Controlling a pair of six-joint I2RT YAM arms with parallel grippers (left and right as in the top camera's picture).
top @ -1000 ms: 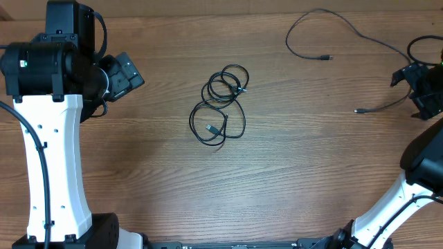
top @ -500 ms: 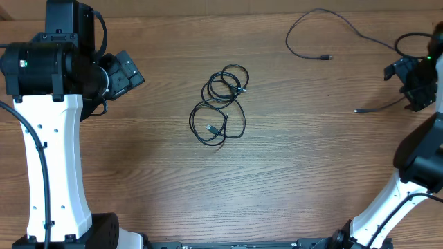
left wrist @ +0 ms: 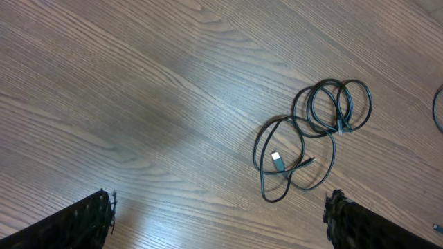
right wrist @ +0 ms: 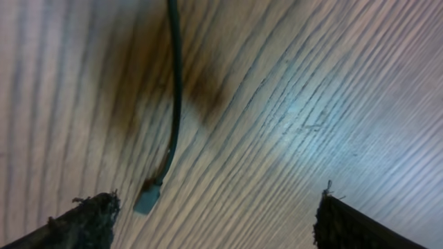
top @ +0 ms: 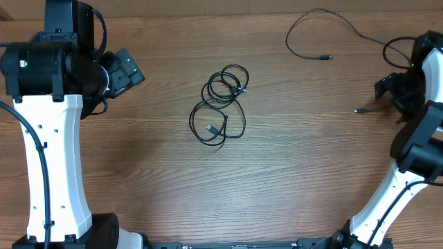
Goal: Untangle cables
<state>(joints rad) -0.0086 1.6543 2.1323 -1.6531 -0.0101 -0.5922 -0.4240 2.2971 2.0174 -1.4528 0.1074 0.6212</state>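
Note:
A bundle of thin black cables (top: 220,104) lies coiled in loops at the table's middle. It also shows in the left wrist view (left wrist: 311,135), with a silver plug (left wrist: 277,161) inside the loops. My left gripper (top: 129,72) hangs open, well to the left of it (left wrist: 220,225). A separate strand (top: 325,28) curves along the far right. Another strand's plug end (top: 358,111) lies just left of my right gripper (top: 389,90). In the right wrist view that strand (right wrist: 174,83) and its plug (right wrist: 147,200) sit near the left finger; the gripper (right wrist: 214,225) is open and empty.
The wooden table (top: 311,173) fills every view. The white left arm (top: 52,159) stands over the left side, and the white right arm (top: 408,187) rises at the right edge.
My right gripper has moved left and slightly down, over the short strand's plug end. The left arm and the bundle have not moved.

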